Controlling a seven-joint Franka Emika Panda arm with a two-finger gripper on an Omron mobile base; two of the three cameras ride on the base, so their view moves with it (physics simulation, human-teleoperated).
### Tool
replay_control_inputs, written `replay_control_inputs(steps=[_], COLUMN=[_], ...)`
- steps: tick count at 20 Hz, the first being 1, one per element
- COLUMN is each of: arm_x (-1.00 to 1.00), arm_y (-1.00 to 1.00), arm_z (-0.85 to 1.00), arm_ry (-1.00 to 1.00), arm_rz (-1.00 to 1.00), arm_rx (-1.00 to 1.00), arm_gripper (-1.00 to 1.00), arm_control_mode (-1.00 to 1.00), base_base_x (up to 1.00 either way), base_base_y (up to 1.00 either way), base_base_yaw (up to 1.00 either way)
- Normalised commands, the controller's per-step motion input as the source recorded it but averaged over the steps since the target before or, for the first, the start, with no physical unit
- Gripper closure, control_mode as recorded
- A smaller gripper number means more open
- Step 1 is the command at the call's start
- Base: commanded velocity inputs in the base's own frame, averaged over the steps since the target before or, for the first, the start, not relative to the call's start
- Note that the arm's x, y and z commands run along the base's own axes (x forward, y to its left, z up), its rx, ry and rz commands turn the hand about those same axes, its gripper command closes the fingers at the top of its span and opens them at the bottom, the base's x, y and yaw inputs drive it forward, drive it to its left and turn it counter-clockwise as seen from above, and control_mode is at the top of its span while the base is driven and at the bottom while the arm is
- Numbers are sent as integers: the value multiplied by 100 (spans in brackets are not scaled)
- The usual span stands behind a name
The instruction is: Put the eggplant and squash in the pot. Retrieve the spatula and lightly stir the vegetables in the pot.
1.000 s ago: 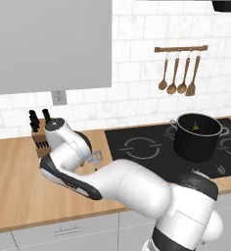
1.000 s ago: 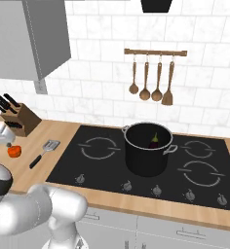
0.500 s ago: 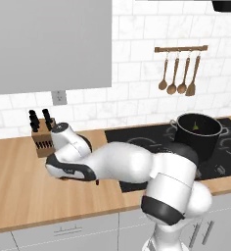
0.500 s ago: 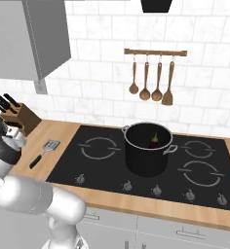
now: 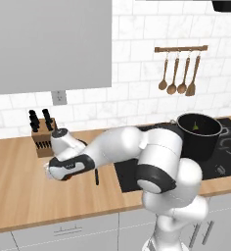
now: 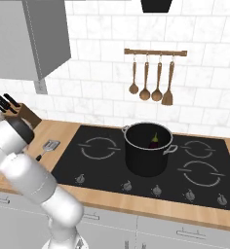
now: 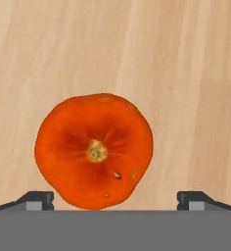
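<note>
Left base view. Arm reaches low to the left over the wooden desk [image 5: 19, 206], its hand near the knife block [image 5: 40, 139]. The pot [image 5: 199, 135] stands on the hob [image 5: 225, 162], well apart from the hand. A slim dark handle, probably the spatula [image 5: 96, 176], lies just beside the forearm. Risk: a wide swing toward the pot could sweep this handle or brush the knife block.

Right base view. The eggplant [image 6: 155, 141] sits inside the pot [image 6: 147, 151], purple body and green cap showing inside, below the rim. The spatula [image 6: 48, 147] lies on the desk at the hob's left edge, slotted head up-scene. Wooden utensils [image 6: 151, 82] hang on the wall rail, not wanted. Risk: carrying a load across at low height could strike the pot's rim or near handle.

Hand view. The squash [image 7: 94, 149] rests on the desk, stem facing the camera, between the two fingertips [image 7: 36, 200]. The tool [image 7: 115, 201] stands wide, jaws apart on either side, gripping nothing. Risks:
- squash lies left of centre, so one finger may touch first and roll it away;
- round, smooth skin may slip upward out of a shallow pinch;
- descending too far would drive the tips into the desk.
</note>
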Motion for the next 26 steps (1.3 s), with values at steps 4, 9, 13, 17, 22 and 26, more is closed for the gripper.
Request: replay_control_inputs(steps=[4, 9, 13, 17, 22, 26], arm_x=[29, 36, 12, -25, -73, -76], arm_y=[21, 19, 18, -4, -57, -87], arm_z=[-23, -17, -5, 4, 62, 90], arm_ry=[0, 0, 0, -2, -17, -15], arm_rz=[0, 0, 0, -7, -14, -14], arm_rx=[0, 0, 0, 0, 0, 0], arm_gripper=[-100, -100, 100, 100, 100, 100], arm_control_mode=[-100, -100, -100, -100, -100, -100], base_base_x=[0, 0, 0, 0, 0, 0], base_base_y=[0, 0, 0, 0, 0, 0], base_base_yaw=[0, 0, 0, 0, 0, 0])
